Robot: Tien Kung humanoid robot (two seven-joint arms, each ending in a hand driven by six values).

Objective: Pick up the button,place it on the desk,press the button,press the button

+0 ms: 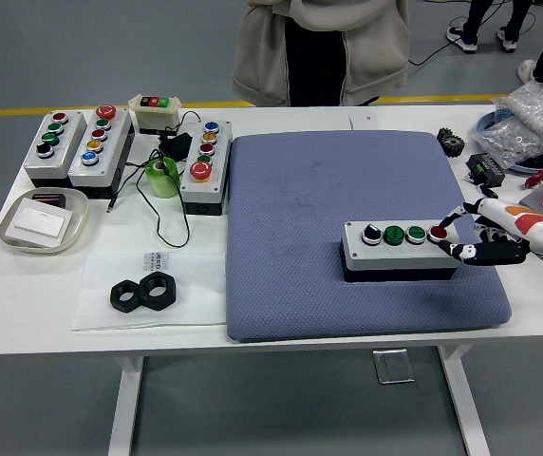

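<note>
Head view: a grey button box [402, 245] with four buttons lies on the blue pad [347, 228], toward the pad's near right corner. The right hand [480, 237] reaches in from the right edge and sits just beside the box's right end, its fingers [454, 218] spread and holding nothing. One fingertip is at the box's rightmost, red button [438, 233]; whether it presses is unclear. Other button boxes [91, 142] stand at the table's far left. A person [319, 47] stands at the far side.
</note>
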